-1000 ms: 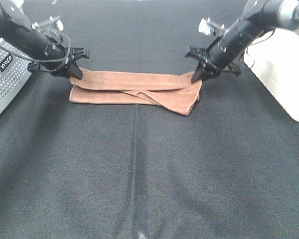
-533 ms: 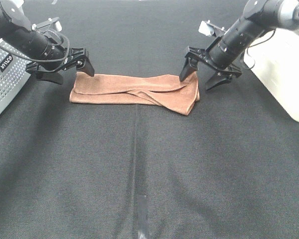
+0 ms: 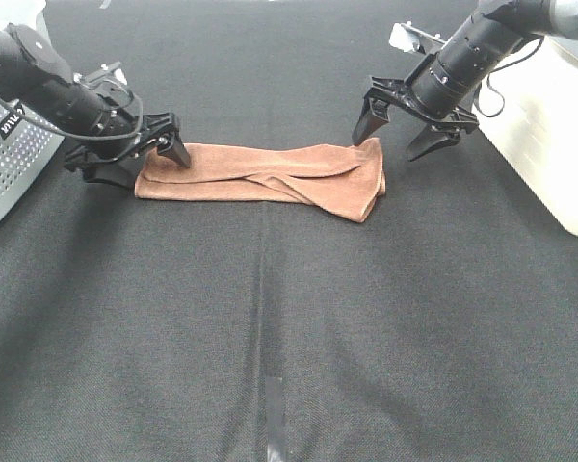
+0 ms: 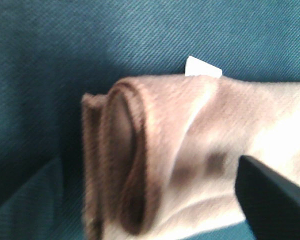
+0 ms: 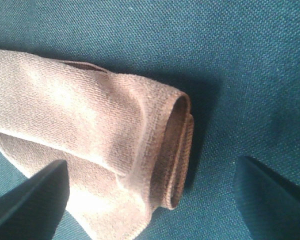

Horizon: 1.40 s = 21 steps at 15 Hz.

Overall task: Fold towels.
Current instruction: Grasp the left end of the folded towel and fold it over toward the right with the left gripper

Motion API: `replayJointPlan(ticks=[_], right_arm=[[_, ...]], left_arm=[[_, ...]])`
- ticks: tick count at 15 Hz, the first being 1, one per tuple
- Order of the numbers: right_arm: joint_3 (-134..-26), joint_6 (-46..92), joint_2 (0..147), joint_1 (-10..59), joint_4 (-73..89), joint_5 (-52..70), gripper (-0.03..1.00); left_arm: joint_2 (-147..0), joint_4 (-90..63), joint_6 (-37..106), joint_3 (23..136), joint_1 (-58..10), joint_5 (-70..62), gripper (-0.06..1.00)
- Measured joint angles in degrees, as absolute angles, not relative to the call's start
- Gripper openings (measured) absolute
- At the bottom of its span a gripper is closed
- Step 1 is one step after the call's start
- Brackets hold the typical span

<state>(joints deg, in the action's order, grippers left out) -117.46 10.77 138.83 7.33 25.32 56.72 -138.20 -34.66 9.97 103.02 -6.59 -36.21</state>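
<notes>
A: Left fingers (image 3: 176, 152) spread, gripping nothing; one tip over the towel (image 3: 270, 178) end, the other outside it; right fingers (image 3: 364, 123) likewise spread and empty, straddling the opposite end.

B: Why there?

A: My read: each pair brackets a short end, ready to pinch; towel lies between them as a folded strip, flat on the desk (image 3: 270, 327); white tag (image 4: 203, 66) at the left end.

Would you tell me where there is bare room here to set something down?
Free: the black cloth in front of the towel, between the perforated metal box and the white box; also a strip behind the towel. Crowded: both towel ends, at the left gripper and right gripper.
</notes>
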Motion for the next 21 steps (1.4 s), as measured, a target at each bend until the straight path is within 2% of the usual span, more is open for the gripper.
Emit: replayJointPlan(ticks=[2,3,5,8,12,17,21], right_arm=[[-117.5,10.8,138.8,7.3,25.3,56.7,0.84],[-117.5,10.8,138.8,7.3,25.3,56.7,0.84],[-117.5,10.8,138.8,7.3,25.3,56.7,0.84],[-117.5,10.8,138.8,7.3,25.3,56.7,0.84],[-117.5,10.8,137.9,7.3,25.3,56.9,0.84],[-118.0,10.8,135.6,7.3,25.2,56.9,0.84],[-118.0,10.8,135.0,7.3,25.1,58.5,0.84]], left_arm=[[-138.7,-36.0,10.4,103.1,-6.8,-35.2,0.68],[-138.7,-36.0,10.4,103.1,-6.8,-35.2,0.68],[-139.3,-36.3,10.4,103.1,-7.4,-34.7,0.47],[-139.6,-36.2,10.8,103.1,-7.4,-34.8,0.09],[-138.7,-34.9,11.1,103.1,-6.3,-36.8,0.08],[-129.8,-20.3,5.0,104.1,-3.7,-42.9,0.08],[-129.0,-19.7,1.0,113.7,-9.1,-51.0,0.08]])
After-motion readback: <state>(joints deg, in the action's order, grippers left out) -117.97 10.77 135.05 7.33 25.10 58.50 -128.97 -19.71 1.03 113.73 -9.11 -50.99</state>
